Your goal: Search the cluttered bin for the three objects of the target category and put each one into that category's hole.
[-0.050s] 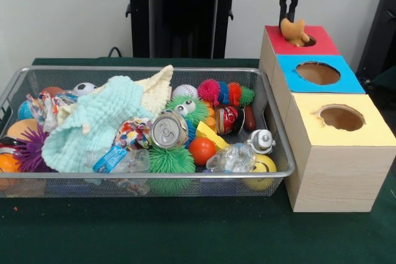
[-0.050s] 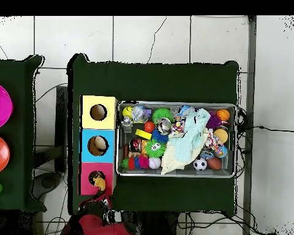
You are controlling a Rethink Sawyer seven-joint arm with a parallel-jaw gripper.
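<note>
Bin: we find the wire mesh bin (image 1: 281, 153) at the left of the tabletop, packed with balls, spiky toys, a can (image 1: 169, 130) and a pale green cloth (image 1: 99, 122) draped over the middle.
Boxes: just right of the bin stand three boxes in a row, yellow-topped (image 1: 371, 131), blue-topped (image 1: 349, 78) and red-topped (image 1: 328, 41), each with one round hole.
Task's thing: a tan object (image 1: 294, 31) sits at the mouth of the red-topped box's hole, partly inside.
Tool: the tool (image 1: 289, 12) hangs right above that object; its fingers are closed on it and grip it.
Step in hand: we judge this a deposit into the red hole.
Next move: release, rise clear, then search the bin again.
Surface: dark green cloth covers the tabletop (image 1: 185, 233).
Room: pale wall behind; tiled floor (image 2: 149, 37) in the overhead view.
</note>
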